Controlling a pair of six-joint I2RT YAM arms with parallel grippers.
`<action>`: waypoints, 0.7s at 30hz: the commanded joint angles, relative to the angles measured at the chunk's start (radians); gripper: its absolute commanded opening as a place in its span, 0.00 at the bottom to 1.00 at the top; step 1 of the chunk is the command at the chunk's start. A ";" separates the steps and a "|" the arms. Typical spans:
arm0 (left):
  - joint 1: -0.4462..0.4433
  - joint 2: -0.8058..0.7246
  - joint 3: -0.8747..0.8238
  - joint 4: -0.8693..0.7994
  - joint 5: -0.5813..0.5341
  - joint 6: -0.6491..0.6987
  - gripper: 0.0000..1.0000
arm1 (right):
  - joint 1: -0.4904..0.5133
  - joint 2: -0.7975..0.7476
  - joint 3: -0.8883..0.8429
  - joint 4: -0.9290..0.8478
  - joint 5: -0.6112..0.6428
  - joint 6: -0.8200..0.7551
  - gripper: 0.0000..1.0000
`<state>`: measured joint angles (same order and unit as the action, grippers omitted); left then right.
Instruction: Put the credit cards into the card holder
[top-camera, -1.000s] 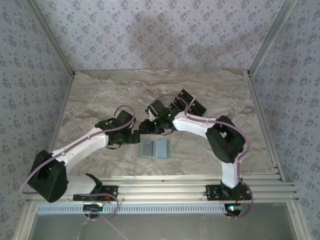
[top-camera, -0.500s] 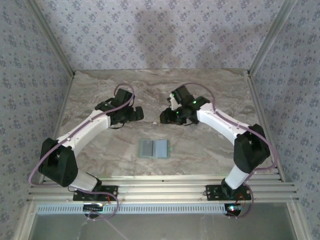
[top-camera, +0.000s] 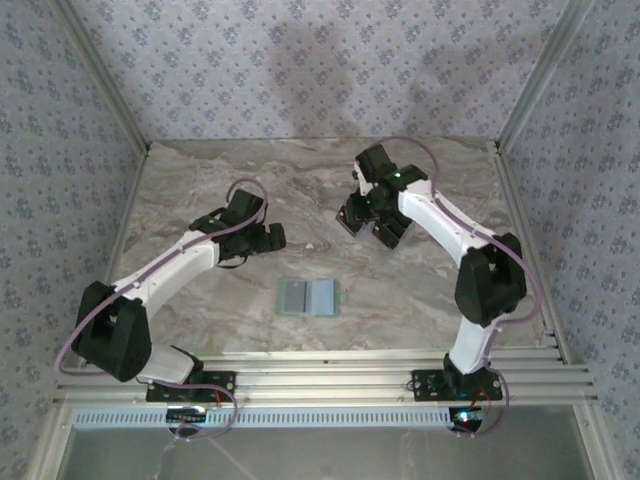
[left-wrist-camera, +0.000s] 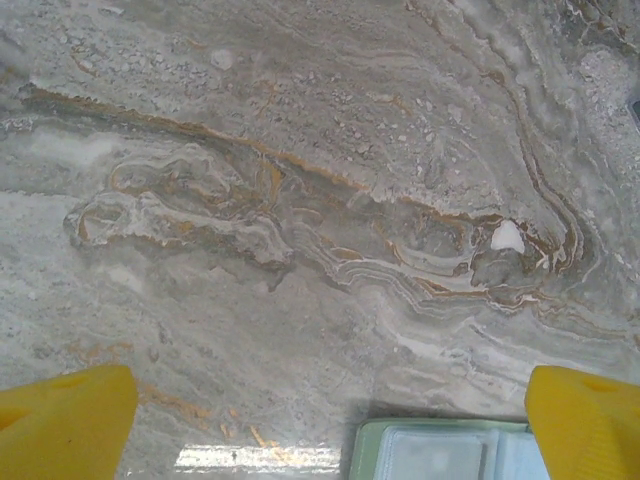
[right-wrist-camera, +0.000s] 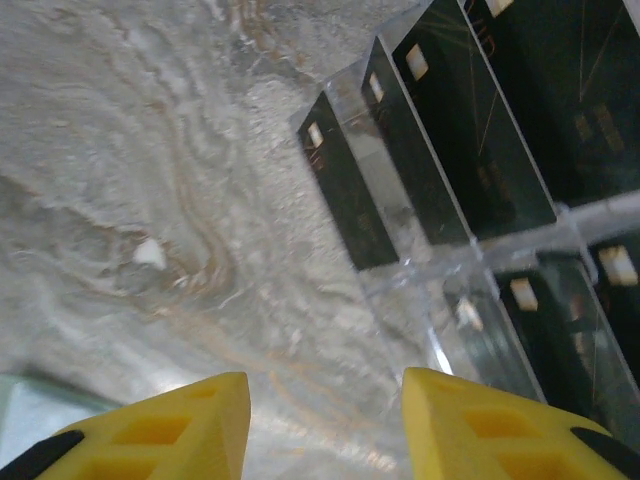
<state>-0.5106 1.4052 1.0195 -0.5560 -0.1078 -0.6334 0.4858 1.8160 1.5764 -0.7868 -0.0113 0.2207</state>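
The card holder (top-camera: 310, 297) lies open and flat on the marble table, its pale blue-grey inside facing up. Its far edge appears at the bottom of the left wrist view (left-wrist-camera: 440, 452). My left gripper (top-camera: 270, 238) hovers behind and left of it, jaws wide open and empty (left-wrist-camera: 328, 400). Several black credit cards (right-wrist-camera: 440, 130) stand on edge in a clear rack (right-wrist-camera: 445, 285) at the upper right of the right wrist view. My right gripper (right-wrist-camera: 325, 385) is open with nothing between its yellow fingers, just short of the rack; from above it (top-camera: 362, 215) hangs over the rack, hiding most of it.
The marble table (top-camera: 200, 190) is fenced by patterned walls and metal posts at the back corners. An aluminium rail (top-camera: 330, 385) runs along the near edge by the arm bases. A corner of the card holder (right-wrist-camera: 25, 410) is in view beside the right gripper's left finger.
Both grippers have left the spot just behind the card holder. The left drew back; the right arm swung to the back right over the card rack, its jaws slightly narrower.
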 joint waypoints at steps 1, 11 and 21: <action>0.001 -0.044 -0.035 0.036 0.019 -0.017 1.00 | 0.015 0.084 0.079 -0.039 0.102 -0.097 0.45; 0.001 -0.048 -0.094 0.062 0.031 -0.020 1.00 | 0.061 0.297 0.249 -0.087 0.222 -0.188 0.41; 0.000 -0.008 -0.104 0.092 0.054 -0.030 1.00 | 0.069 0.398 0.288 -0.079 0.306 -0.227 0.41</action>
<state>-0.5106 1.3842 0.9264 -0.4839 -0.0696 -0.6483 0.5499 2.1857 1.8278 -0.8394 0.2493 0.0246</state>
